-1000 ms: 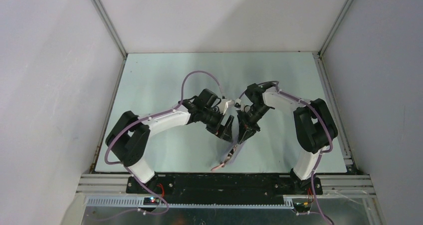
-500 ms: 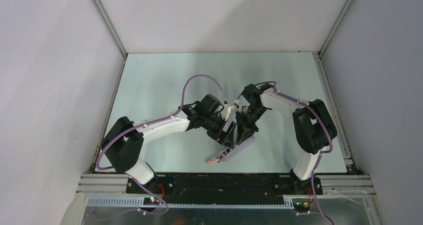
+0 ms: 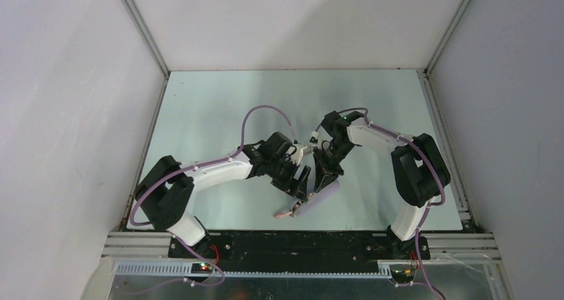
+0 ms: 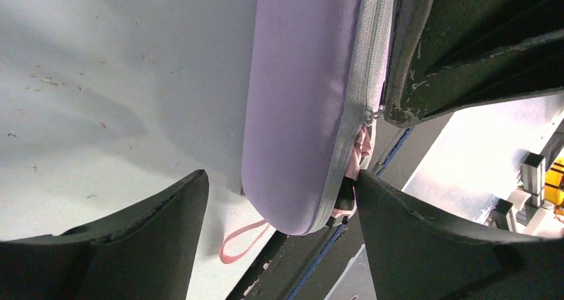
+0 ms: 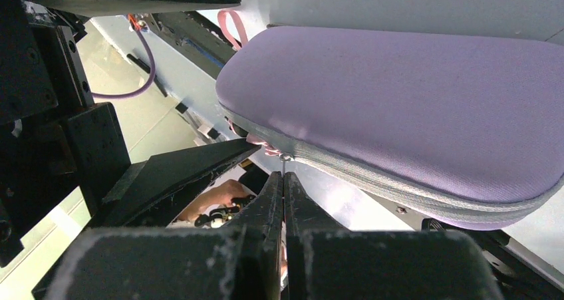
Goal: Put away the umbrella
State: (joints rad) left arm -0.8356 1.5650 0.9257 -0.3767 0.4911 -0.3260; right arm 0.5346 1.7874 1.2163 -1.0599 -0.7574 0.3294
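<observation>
The zipping shut of the lilac case (image 4: 299,114) is judged to be the step in hand. The umbrella (image 4: 362,147) is already lodged inside the case, near the front of the counter (image 3: 219,114) between the two arms. Only a fold of its pink fabric is seen at the unzipped gap by the rounded end, and a pink loop (image 4: 243,237) hangs out below.

The right pincer (image 5: 283,180) is pressed together on the zip pull (image 5: 284,157). The left pincer (image 4: 279,180) is spread wide astride the rounded end, with nothing gripped. One finger is kept apart from the shell and the other is just beside the seam; whether contact is made cannot be told.

Next, the case probably needs bracing, and the fabric must be kept clear of the zip.
</observation>
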